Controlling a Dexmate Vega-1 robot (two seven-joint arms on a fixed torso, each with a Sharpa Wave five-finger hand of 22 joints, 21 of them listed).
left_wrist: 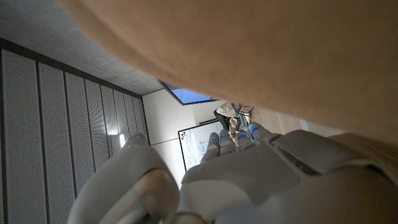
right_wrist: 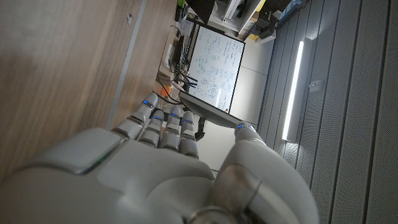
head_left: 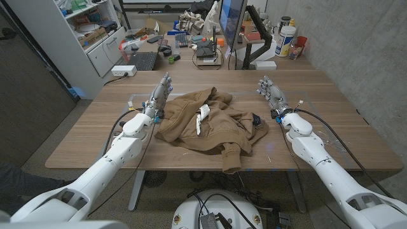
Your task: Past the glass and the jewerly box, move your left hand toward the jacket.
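Biggest thing here is the wooden table [head_left: 356, 137], and pretty much dead center on it is the jacket [head_left: 213, 124], a brown one lying crumpled in a heap with one sleeve trailing off toward the near edge. There's a white tag [head_left: 203, 118] lying on top of it and some small dark thing [head_left: 255, 118] at its right side (too small to tell what it is).

The left hand [head_left: 159, 97] is at the jacket's left edge, fingers stretched out and reaching away from the robot, holding nothing. From the head view it looks just beside the fabric, maybe touching, can't really say. In the left wrist view the brown cloth [left_wrist: 261, 56] looms right up against the hand [left_wrist: 242, 174], so it's very close either way.

The right hand [head_left: 273, 95] is off on the other side of the jacket, a bit apart from it, fingers also straight and loosely apart with nothing in them. The right wrist view shows the palm of that hand [right_wrist: 168, 168] over bare tabletop.

Nothing sits between the left hand and the jacket. Behind the table there's a cluttered desk with a monitor [head_left: 232, 22], a laptop [head_left: 141, 61] to its left and a white cabinet [head_left: 95, 38] further left.
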